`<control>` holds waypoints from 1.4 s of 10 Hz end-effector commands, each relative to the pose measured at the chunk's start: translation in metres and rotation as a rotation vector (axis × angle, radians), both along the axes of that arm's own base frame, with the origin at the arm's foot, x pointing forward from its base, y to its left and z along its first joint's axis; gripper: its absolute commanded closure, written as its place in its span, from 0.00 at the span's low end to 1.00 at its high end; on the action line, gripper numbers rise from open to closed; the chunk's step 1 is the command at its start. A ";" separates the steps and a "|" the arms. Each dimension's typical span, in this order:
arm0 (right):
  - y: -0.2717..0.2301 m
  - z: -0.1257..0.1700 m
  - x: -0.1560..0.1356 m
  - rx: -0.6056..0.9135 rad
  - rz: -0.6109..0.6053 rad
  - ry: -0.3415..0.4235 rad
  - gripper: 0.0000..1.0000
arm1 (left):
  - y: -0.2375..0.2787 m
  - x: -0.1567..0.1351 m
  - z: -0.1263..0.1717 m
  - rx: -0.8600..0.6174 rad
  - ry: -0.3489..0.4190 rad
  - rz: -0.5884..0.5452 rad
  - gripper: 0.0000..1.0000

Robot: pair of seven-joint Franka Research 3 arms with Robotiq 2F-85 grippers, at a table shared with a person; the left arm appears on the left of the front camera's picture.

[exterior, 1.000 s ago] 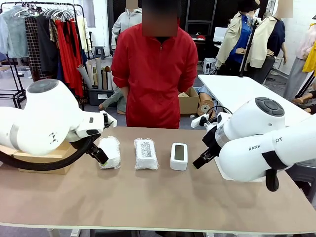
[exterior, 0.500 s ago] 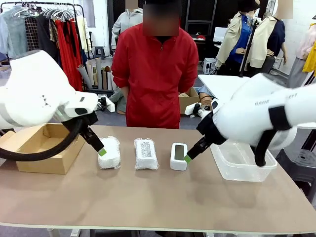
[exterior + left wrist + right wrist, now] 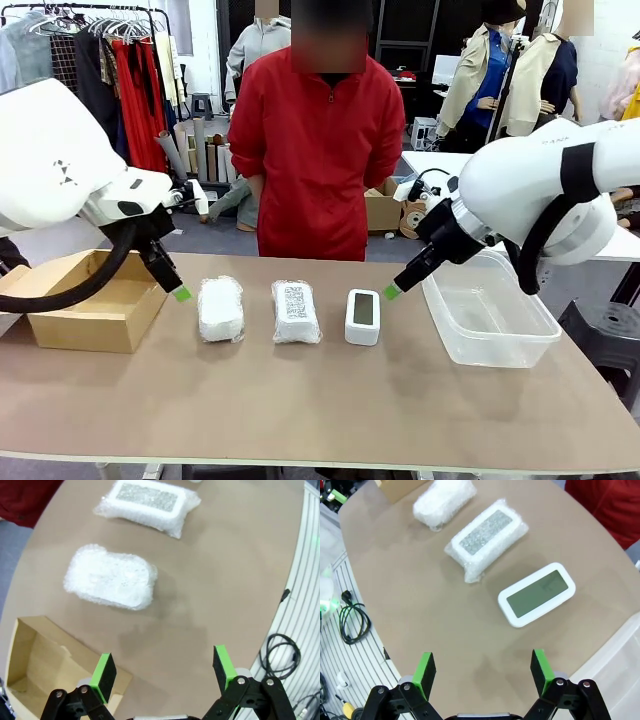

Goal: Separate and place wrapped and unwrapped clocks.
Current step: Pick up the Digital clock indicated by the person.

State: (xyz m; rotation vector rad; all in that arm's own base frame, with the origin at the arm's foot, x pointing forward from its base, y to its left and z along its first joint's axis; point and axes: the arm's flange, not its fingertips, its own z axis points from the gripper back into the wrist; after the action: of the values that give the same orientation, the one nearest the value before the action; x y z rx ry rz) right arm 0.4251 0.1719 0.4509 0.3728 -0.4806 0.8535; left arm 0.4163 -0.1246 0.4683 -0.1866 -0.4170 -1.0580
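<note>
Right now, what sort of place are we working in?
Likely a garment studio or storeroom: a metal rail of hanging clothes, upright pale rolls of material, and a brown cardboard box on the floor.

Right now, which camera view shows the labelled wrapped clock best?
The right wrist view: the labelled wrapped clock lies whole, label facing the camera. The left wrist view has it at the top edge, the front view small.

Open tabletop [image 3: 300, 400] before the clocks [image 3: 296, 311]

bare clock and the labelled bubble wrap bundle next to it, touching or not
Apart. The right wrist view shows a strip of table between the bare clock and the labelled bundle.
</note>
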 end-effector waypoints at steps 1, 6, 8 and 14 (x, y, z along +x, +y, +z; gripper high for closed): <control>0.003 -0.008 0.012 0.037 -0.008 -0.032 0.00 | 0.000 0.010 0.001 -0.037 -0.020 0.039 0.00; 0.002 -0.002 0.003 -0.011 -0.006 -0.002 0.00 | -0.002 0.002 -0.001 0.005 -0.004 0.007 0.00; -0.001 -0.004 0.015 0.023 0.079 0.010 0.00 | 0.009 0.021 -0.006 0.075 0.110 -0.103 0.00; -0.034 0.030 0.047 0.083 0.327 0.050 0.00 | 0.043 0.046 0.012 -0.061 0.112 -0.322 0.00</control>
State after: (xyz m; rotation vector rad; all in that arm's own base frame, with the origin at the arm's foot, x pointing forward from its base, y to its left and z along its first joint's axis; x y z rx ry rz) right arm 0.4607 0.1417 0.4799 0.5190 -0.4003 1.0961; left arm 0.4575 -0.0869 0.4776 -0.3234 -0.3094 -1.3218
